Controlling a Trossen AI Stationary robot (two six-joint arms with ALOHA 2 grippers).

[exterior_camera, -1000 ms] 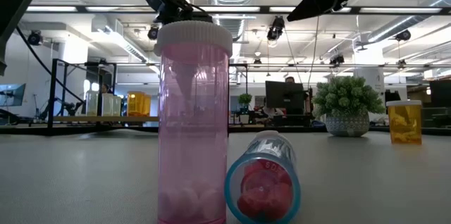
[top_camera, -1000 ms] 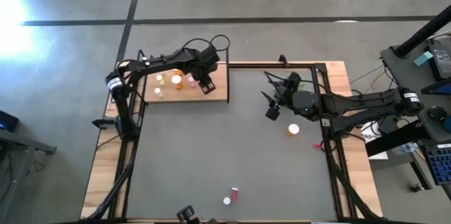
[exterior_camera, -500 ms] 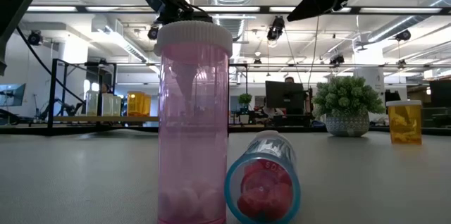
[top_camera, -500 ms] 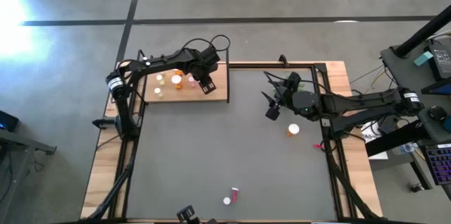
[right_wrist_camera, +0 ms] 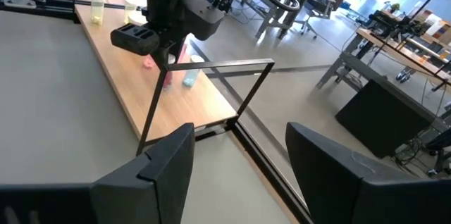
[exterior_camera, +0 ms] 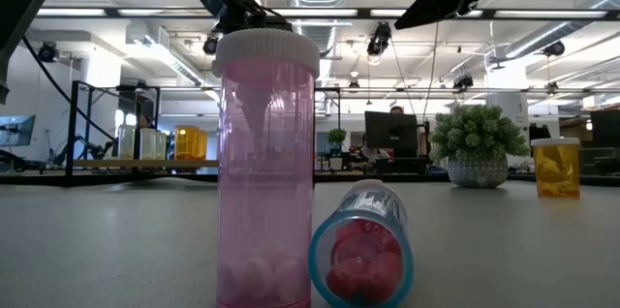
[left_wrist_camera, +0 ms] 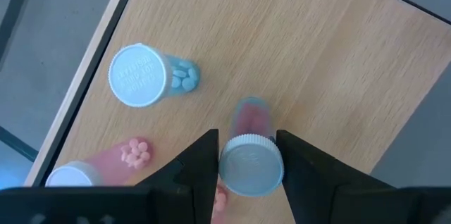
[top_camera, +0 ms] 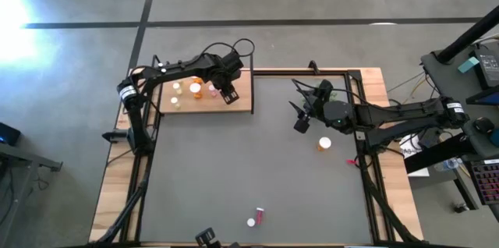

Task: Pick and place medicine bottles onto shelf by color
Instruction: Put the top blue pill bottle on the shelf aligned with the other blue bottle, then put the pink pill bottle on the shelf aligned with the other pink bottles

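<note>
Grey matte mat covers my table. On the flat light-wood shelf board, my left gripper clamps a pink translucent white-capped bottle upright. Beside it on the shelf stands a clear bottle of blue pills. My right gripper hangs past the shelf's end, fingers apart, empty.

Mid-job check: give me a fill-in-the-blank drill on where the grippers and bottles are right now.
1. The left gripper is shut on a pink bottle above the ____.
2. The right gripper is open and holds ____.
3. The orange bottle on the mat stands nearest the ____ arm.
4. In the low view, one pink bottle stands upright and the one beside it lies on its ____.

Missing words: shelf; nothing; right; side
</note>
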